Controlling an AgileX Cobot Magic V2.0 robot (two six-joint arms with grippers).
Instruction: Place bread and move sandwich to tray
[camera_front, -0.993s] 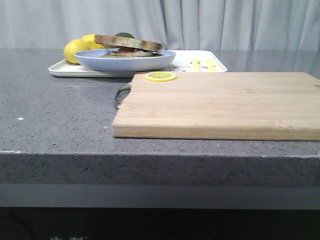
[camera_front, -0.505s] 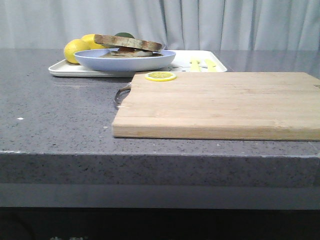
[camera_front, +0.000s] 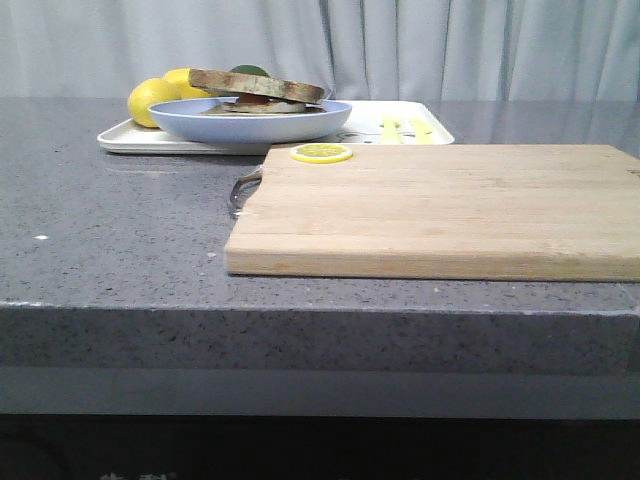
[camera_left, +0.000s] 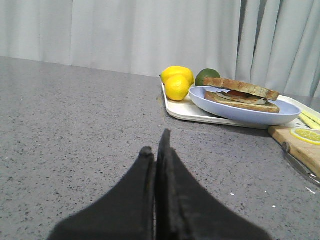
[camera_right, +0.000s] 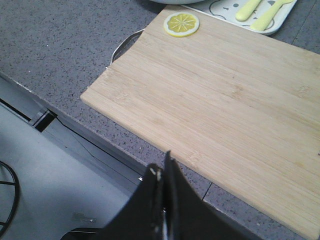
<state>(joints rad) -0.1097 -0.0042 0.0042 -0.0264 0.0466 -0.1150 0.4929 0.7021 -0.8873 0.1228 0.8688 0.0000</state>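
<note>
Front view: nothing has shifted over the last second; the sandwich (camera_front: 256, 92) sits on its plate (camera_front: 250, 120) on the tray (camera_front: 400, 128), so the task looks finished.

Left wrist view: the left gripper (camera_left: 156, 165) is pressed together, the sandwich well ahead of it.

Right wrist view: the right gripper (camera_right: 162, 175) is pressed together, empty, over the near edge of the cutting board (camera_right: 225, 100).

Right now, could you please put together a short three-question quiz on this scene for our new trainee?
1. True or false: the brown-crusted toast sandwich sits on the bare wooden cutting board.
2. What lies on the cutting board's far left corner? A) yellow lemon slice B) whole lemon C) spoon
3. Fill in: the left gripper and the right gripper are both ____.

Key:
1. False; it is on the pale blue round plate, which stands on the flat white rectangular tray.
2. A
3. shut, holding nothing.
</note>
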